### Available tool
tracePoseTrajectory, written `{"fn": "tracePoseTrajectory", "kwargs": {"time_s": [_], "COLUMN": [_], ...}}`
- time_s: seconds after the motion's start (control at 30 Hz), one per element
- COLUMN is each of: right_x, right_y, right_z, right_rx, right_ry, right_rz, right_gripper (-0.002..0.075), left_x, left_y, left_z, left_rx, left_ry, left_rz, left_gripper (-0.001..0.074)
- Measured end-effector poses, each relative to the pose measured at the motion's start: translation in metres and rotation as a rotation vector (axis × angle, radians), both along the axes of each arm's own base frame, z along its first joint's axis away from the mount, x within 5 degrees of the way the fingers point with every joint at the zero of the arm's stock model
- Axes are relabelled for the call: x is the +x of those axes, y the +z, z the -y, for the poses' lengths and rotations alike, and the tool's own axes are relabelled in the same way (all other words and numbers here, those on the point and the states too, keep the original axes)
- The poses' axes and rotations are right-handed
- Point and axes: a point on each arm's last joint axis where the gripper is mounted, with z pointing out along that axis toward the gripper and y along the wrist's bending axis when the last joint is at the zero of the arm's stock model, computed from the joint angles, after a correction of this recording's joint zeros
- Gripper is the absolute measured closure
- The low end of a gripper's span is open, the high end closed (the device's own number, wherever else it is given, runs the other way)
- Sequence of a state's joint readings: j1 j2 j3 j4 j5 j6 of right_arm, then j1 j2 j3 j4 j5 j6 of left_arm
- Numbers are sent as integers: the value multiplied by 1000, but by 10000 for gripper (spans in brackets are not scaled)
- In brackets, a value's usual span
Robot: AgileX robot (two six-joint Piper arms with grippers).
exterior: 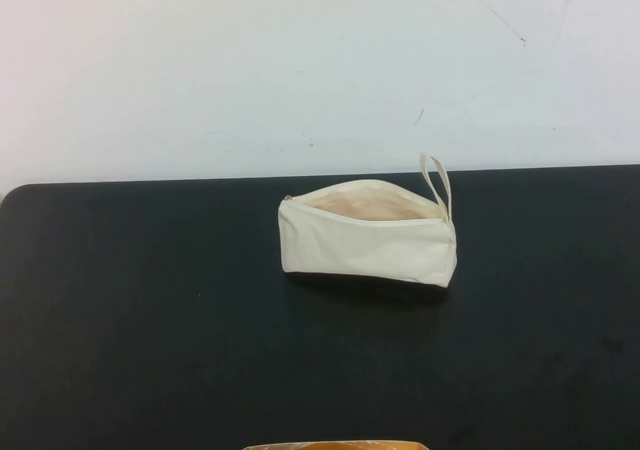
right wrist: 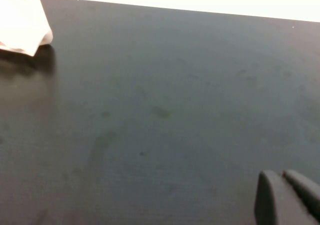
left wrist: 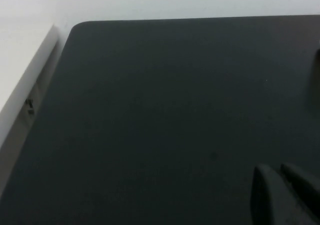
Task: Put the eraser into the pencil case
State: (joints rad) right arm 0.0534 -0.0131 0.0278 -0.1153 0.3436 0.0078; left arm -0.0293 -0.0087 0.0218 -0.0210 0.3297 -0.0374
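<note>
the pencil case [exterior: 368, 240] lies near the middle of the black tabletop [exterior: 150, 320], long side across the high view, its zip open so that the pale beige lining shows along the top, and its small loop strap [exterior: 437, 183] standing up at the robot's right end. the eraser is not in sight in any view: it is not on the bare tabletop around the case, and whether it already sits inside the open mouth cannot be told, since only the upper lining shows. judged from that, the task is either finished or not yet begun, and the pictures alone do not settle which.

neither arm appears in the high view. the left gripper [left wrist: 280, 192] hangs over bare tabletop, well apart from the case, its two dark fingers [left wrist: 265, 195] close together with nothing between them. the right gripper [right wrist: 286, 197] likewise hangs over bare tabletop, its fingers [right wrist: 272, 200] together and holding nothing; a corner of the case shows far off at the edge of its view.

no brand, label or writing can be read anywhere.
</note>
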Motion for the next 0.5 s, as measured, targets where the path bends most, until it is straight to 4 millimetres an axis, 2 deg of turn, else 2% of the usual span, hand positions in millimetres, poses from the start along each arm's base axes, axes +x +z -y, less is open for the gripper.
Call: {"fn": "tracePoseTrajectory", "kwargs": {"time_s": [0.5], "right_x": [0], "right_y": [0], "right_z": [0], "right_rx": [0], "right_ry": [0], "right_rz": [0], "right_gripper": [727], "left_x": [0], "left_y": [0], "left_z": [0], "left_rx": [-1], "left_ry": [2], "left_rz": [-5], "left_gripper": [736]}}
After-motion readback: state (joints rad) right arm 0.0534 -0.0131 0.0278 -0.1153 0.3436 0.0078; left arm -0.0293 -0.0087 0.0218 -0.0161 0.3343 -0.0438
